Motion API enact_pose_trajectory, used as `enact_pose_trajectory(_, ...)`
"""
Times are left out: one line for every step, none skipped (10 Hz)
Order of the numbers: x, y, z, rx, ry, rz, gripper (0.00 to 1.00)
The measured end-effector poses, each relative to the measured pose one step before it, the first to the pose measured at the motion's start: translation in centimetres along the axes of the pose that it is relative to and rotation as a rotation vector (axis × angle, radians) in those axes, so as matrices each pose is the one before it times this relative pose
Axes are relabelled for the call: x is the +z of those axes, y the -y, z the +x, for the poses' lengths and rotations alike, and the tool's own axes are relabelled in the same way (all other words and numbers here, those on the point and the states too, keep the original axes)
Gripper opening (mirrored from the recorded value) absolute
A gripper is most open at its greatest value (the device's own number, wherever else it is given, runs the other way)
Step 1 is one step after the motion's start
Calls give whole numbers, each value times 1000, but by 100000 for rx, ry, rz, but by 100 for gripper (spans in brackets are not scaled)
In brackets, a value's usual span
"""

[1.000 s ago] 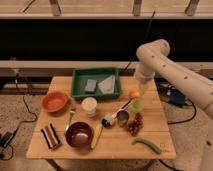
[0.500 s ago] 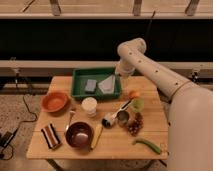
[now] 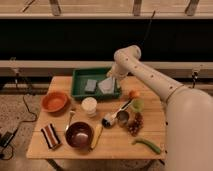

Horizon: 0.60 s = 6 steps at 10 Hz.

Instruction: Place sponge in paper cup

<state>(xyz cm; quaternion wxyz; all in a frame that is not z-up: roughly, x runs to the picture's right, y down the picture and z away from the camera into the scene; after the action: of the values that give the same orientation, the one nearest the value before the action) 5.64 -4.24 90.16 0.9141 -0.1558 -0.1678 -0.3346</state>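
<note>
Camera view. The gripper (image 3: 112, 76) hangs over the tray (image 3: 80, 74), jaws spread and apparently empty, above the cloth (image 3: 107, 86). The sponge (image 3: 90, 85) lies flat in the tray just beside the cloth; the cup (image 3: 89, 106) stands upright near the tray's front wall. Best practice: centre over the sponge, descend straight, pinch clear of cloth and wall. Room above the cup is open.
</note>
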Motion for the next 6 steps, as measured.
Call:
enact_pose_trajectory(600, 1224, -545, -5590, 39, 263, 65)
enact_pose_trajectory(424, 807, -315, -3563, -14, -143, 65)
enact_pose_trajectory(391, 752, -335, -3069, 7, -97, 65)
enact_pose_trajectory(432, 763, -359, -3111, 176, -105, 65)
enact_pose_trajectory(528, 778, -563, -3247, 751, -46, 65)
enact_pose_trajectory(337, 530, -629, -1579, 1070, 719, 65)
